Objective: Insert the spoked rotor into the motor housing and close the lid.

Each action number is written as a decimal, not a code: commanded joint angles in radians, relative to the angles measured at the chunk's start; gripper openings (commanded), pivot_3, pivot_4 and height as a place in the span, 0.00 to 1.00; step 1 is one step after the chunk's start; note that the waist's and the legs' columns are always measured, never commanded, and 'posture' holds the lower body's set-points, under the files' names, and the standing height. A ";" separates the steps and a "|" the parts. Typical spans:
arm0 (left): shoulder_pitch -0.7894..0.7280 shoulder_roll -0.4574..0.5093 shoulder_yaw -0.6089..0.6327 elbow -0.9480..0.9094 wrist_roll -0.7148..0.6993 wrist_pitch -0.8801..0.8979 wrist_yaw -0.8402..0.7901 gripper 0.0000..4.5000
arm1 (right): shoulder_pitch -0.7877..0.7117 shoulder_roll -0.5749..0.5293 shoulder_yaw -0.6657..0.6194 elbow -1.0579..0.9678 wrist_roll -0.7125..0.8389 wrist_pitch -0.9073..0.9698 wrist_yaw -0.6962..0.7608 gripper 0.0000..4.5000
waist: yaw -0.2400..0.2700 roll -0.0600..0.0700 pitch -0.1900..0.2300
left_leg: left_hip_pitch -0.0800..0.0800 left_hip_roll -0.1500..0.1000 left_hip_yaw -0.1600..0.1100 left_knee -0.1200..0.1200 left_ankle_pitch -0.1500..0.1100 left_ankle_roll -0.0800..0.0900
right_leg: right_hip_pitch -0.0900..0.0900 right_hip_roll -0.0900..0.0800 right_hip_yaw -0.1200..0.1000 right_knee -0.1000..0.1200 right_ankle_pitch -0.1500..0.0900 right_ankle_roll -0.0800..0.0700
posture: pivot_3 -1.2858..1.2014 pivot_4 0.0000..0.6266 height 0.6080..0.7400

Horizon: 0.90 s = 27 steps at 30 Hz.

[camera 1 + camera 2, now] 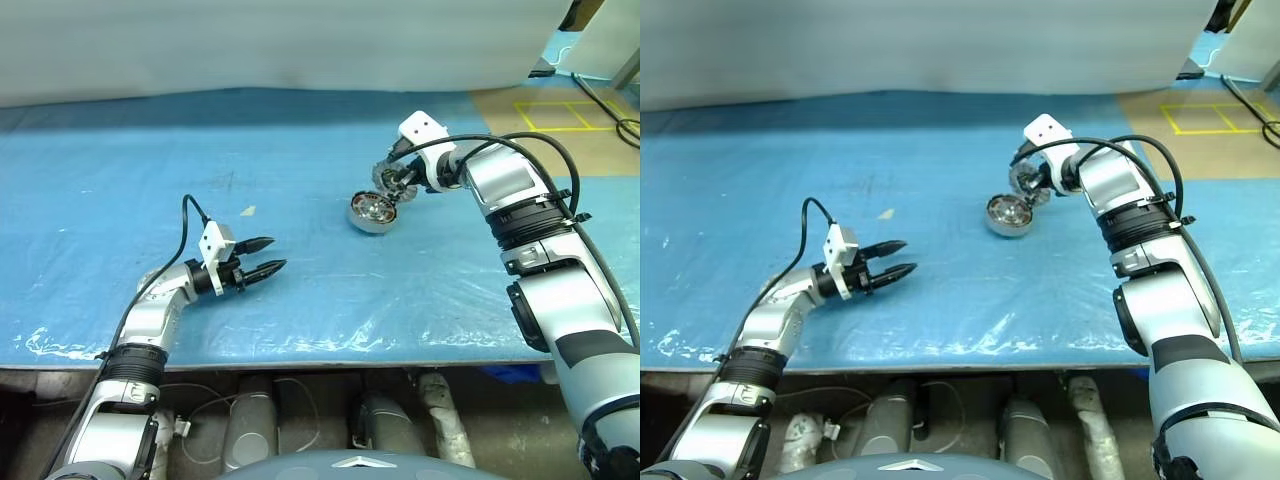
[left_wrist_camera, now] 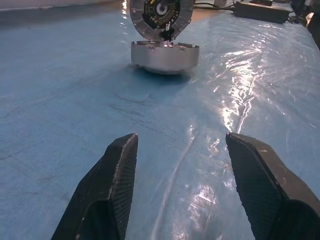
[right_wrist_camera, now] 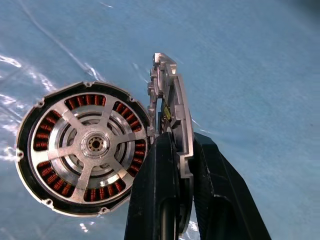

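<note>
While my right gripper (image 3: 182, 165) pinches the lid (image 3: 172, 117) on edge, the motor housing (image 3: 82, 147) hangs just beside it, tilted a little above the blue table (image 1: 300, 170).
Its spoked rotor (image 3: 95, 145) lies seated inside the copper ring; my left gripper (image 1: 264, 256) hangs wide, well apart.

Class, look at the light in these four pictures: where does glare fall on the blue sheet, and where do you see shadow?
Left wrist view: bright streaks of glare run down the blue sheet to one side of the motor housing, with a dark shadow under the housing. Left eye view: white glints along the sheet's near edge. Right wrist view: small glints beside the housing, while the lid is evenly lit.
</note>
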 commanded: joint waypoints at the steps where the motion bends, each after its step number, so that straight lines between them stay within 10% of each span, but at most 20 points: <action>1: -0.016 0.004 0.009 -0.004 0.000 -0.025 0.000 0.67 | 0.025 -0.018 -0.018 -0.086 -0.013 0.037 -0.028 0.01 | -0.002 0.000 0.000 | 0.000 0.000 0.000 0.000 0.000 0.000 | 0.000 0.000 0.000 0.000 0.000 0.000 | 0.52 0.24 1.00; 27: -0.053 -0.014 0.007 0.078 0.015 -0.070 0.000 0.67 | 0.038 0.002 0.052 -0.345 0.071 0.116 0.061 0.01 | 0.003 0.000 0.000 | 0.000 0.000 0.000 -0.003 0.000 0.000 | -0.001 0.000 -0.001 0.000 0.002 0.004 | 0.52 0.24 1.00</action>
